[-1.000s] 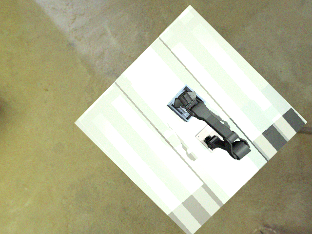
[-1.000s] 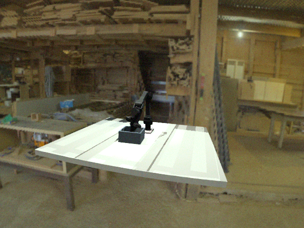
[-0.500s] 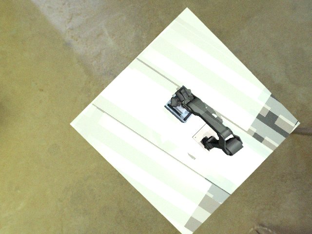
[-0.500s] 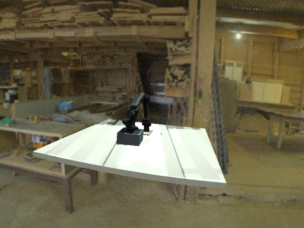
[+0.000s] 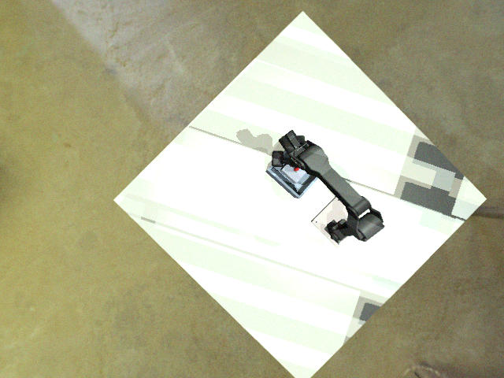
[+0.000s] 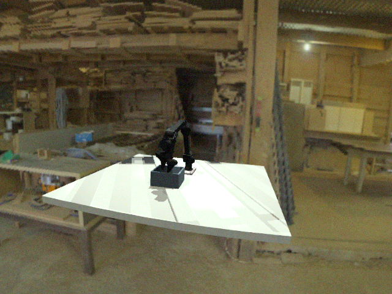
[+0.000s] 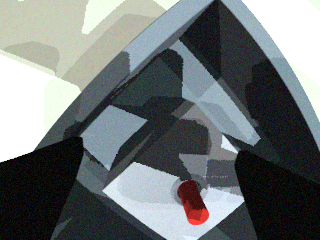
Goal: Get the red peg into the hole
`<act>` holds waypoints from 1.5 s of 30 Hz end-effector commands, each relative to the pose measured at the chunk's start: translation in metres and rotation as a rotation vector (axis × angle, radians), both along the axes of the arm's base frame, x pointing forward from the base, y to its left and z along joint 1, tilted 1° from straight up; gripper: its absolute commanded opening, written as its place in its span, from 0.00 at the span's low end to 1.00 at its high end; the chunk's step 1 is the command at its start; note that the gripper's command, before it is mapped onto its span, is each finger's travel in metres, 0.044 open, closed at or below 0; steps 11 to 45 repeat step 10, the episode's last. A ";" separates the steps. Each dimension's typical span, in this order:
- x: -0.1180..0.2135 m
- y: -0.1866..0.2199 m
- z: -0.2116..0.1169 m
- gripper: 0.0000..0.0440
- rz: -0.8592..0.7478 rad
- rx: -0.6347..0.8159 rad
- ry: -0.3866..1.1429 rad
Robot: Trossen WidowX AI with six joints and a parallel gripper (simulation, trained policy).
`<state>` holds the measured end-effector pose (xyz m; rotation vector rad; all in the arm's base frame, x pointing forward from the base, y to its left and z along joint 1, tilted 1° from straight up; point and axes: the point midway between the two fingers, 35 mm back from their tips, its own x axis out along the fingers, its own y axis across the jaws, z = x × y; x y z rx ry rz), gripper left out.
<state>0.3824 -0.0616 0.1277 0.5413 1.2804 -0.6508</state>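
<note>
Sawdust-brown workshop surrounds the pale tabletop (image 5: 227,227) (image 6: 221,202). The box (image 5: 280,185) (image 6: 166,179) (image 7: 145,47) contains the red peg (image 5: 296,168) (image 7: 193,202), standing in the plate's (image 7: 150,192) hole, seating depth indeterminate. The gripper (image 5: 287,150) (image 6: 167,167) (image 7: 162,153) is wide open, unloaded, fingers on either side.

The arm (image 5: 343,189) (image 6: 187,139) which I operate is black to dark grey in colour. From above, I see its long link, which is flat and smooth, and its joint housings, which have rounded shape. Near the wrist, the parts are more blocky. The gripper (image 5: 288,151) (image 6: 168,167) (image 7: 162,153) has two black fingers, and in my wrist view they look matte, wide, with narrower blunt ends.
</note>
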 end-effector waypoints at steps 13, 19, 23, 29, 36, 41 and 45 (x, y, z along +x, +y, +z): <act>0.042 0.036 0.037 1.00 0.051 0.126 -0.103; 0.042 0.036 0.037 1.00 0.051 0.126 -0.103; 0.042 0.036 0.037 1.00 0.051 0.126 -0.103; 0.042 0.036 0.037 1.00 0.051 0.126 -0.103; 0.042 0.036 0.037 1.00 0.051 0.126 -0.103; 0.042 0.036 0.037 1.00 0.051 0.126 -0.103; 0.042 0.036 0.037 1.00 0.051 0.126 -0.103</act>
